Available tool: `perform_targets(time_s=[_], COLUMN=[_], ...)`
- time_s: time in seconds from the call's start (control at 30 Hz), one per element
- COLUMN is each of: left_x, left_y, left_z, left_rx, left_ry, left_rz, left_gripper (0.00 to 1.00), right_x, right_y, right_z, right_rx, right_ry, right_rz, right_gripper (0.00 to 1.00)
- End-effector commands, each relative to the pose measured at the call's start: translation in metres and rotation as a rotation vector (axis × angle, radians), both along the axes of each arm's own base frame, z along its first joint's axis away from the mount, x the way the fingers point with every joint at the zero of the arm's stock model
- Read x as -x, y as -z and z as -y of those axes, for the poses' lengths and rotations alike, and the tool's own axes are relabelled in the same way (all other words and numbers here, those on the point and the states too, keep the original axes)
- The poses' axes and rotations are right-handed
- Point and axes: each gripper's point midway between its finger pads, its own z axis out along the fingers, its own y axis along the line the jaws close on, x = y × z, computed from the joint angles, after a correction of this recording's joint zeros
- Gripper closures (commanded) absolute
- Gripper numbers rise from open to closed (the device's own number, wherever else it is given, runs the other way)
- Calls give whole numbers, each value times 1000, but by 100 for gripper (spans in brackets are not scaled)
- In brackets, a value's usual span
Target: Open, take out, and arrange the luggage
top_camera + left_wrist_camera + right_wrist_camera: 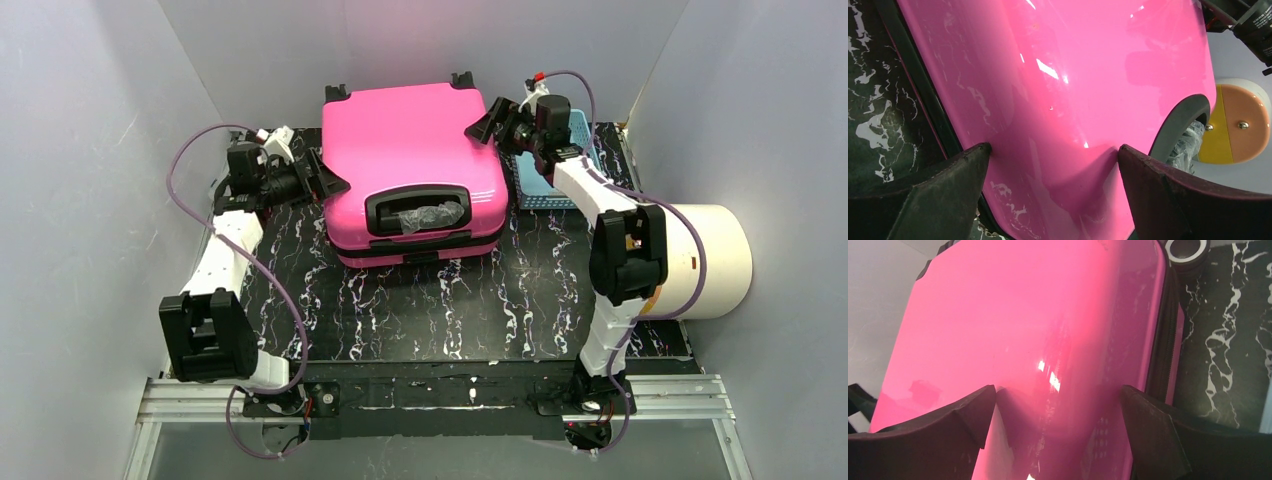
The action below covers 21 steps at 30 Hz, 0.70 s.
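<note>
Left gripper (1055,150) gapes wide beside the luggage (410,150); right gripper (1058,389) likewise.

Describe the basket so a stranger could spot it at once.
Start at the black marbled table and find the big pink suitcase lying at its far side. Just beside the suitcase's right side, partly under the right arm, sits the basket. It is the only light-blue plastic thing, unlike the cream cylinder nearby.
</note>
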Motion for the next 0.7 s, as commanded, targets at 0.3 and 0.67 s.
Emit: perform_targets(time_s=[0.3, 0.67], left_x=[97, 132], left_y=[11, 28], left_z=[22, 45], left_rx=[-44, -137], left_ry=[168, 334], left_rz=[-46, -30], left_gripper=[2, 2], right_x=[131, 102], right_y=[56, 27], right_z=[-207, -230], right_rx=[48, 73], right_ry=[-559, -534], right_rz=[-62, 47], right_gripper=[0, 0])
